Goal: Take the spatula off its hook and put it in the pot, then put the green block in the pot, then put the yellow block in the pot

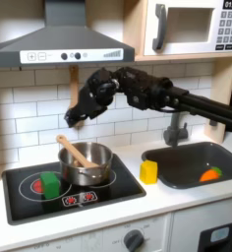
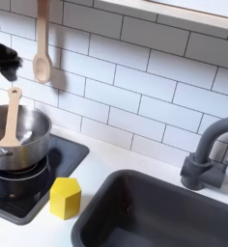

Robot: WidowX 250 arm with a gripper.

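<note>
In the first exterior view, the black stove top (image 1: 29, 202) fills the lower left. The green block (image 1: 51, 183) sits on the red burner ring at about nine o'clock from the pot (image 1: 88, 163), just beside it. The pot stands on the stove's back right area, and the spatula (image 1: 73, 151) leans inside it, its handle rising toward ten o'clock over the rim. Above the stove hangs the grey hood (image 1: 59, 44). The gripper (image 1: 77, 115) hangs in the air at about twelve o'clock from the pot, well clear of the spatula; I cannot tell whether its jaws are spread or pressed together, and nothing shows between them. The black arm (image 1: 157, 94) runs off toward three o'clock across the white tile wall. The yellow block (image 1: 148, 171) stands on the white counter (image 1: 162, 212) at about three o'clock from the pot, between the stove and the sink (image 1: 192, 162). A small orange piece (image 1: 209, 174) lies in the sink, the grey tap (image 1: 175, 126) stands behind it, and a microwave (image 1: 192, 27) sits at upper right.

In the second exterior view, the gripper (image 2: 4, 60) shows dark and blurred at the left edge. A wooden spoon (image 2: 42, 43) hangs on the tiles. Below it the spatula (image 2: 10, 121) stands in the pot (image 2: 24, 135). The yellow block (image 2: 65, 197) rests on the counter at five o'clock from the pot, touching neither stove nor sink (image 2: 135, 207). The tap (image 2: 205, 154) is at right.
</note>
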